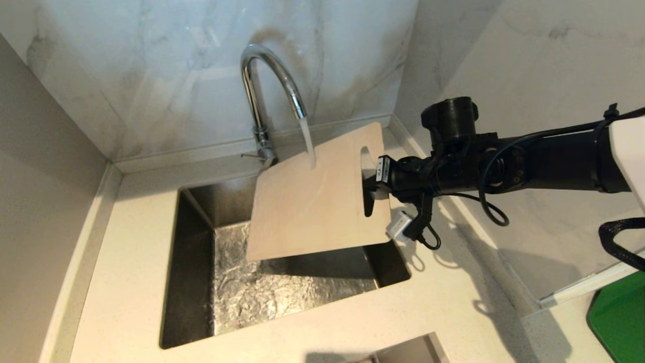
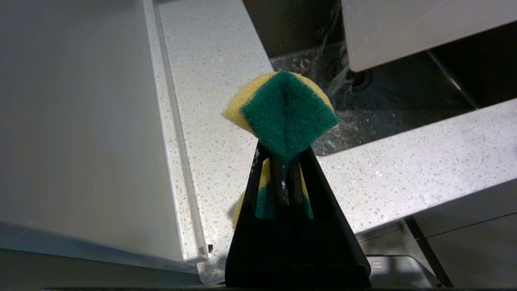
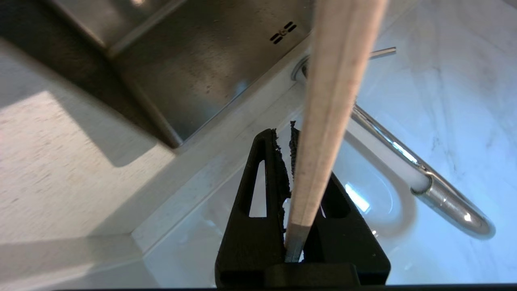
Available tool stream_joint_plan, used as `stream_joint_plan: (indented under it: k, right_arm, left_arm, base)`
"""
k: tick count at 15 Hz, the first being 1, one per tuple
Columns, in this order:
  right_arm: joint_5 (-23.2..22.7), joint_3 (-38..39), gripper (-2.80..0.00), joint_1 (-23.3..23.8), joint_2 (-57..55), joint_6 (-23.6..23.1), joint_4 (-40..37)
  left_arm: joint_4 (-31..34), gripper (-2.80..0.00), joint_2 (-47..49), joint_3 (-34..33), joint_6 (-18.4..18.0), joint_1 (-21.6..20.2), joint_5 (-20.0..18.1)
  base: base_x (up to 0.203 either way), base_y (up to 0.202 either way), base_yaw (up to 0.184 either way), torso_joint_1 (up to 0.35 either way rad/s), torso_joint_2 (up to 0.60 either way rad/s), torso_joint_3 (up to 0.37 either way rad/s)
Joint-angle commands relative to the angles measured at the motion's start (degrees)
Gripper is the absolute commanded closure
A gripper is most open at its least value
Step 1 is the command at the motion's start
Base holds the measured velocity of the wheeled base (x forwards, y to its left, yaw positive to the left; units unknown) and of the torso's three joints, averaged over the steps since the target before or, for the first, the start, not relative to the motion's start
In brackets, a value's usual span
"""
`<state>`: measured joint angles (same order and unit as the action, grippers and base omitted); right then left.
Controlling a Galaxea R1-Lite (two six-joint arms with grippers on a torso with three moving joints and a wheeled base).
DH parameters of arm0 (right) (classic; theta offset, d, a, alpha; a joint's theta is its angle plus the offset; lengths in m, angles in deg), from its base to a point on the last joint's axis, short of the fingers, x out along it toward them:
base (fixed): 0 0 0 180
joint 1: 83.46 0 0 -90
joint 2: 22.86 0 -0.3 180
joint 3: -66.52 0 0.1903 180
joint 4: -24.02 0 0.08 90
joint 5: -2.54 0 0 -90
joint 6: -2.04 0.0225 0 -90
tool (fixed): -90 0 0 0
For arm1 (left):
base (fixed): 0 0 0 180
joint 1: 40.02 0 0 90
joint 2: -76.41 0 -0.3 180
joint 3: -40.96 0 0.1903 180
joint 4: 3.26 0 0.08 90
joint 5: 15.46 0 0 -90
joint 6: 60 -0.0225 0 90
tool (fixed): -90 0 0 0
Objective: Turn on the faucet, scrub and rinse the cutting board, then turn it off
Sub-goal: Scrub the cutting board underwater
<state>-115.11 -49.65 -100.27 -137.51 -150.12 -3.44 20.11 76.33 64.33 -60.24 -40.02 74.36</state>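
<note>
One cutting board hanging tilted over the sink, broad face turned up toward the camera, long axis running from the near-left corner up to the far-right corner, handle slot at the right end. Near-left corner dipping lowest above the basin; far edge lying just under the spout. Gripped at the right end by the right gripper, jaws clenched on the board edge beside the slot, arm reaching in from the right. One faucet standing at the far rim of the sink, spout arching toward the near right, water running from it onto the far part of the board. Small lever sticking out left at the base. Open basin room lying left and near of the board; countertop bordering the sink on all sides, wall closing in at far and right. Left gripper sitting near the sink's edge, clamped on one yellow-green sponge. One green item lying at the near right.
</note>
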Motion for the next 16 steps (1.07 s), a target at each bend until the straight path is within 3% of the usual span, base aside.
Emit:
stream_joint_plan:
  k: [1, 16]
  right_arm:
    - [-0.2, -1.8, 0.00, -0.8, -2.1, -0.8, 0.0]
    - [-0.2, -1.9, 0.00, -2.8, -4.4, -0.5, 0.1]
  left_arm:
    - [0.0, 0.00, -0.1, -0.1, 0.0, 0.0, 0.0]
    - [0.0, 0.00, -0.1, -0.1, 0.0, 0.0, 0.0]
  base:
    - [0.000, 0.000, 0.000, 0.000, 0.00, 0.000]
    - [0.000, 0.000, 0.000, 0.000, 0.00, 0.000]
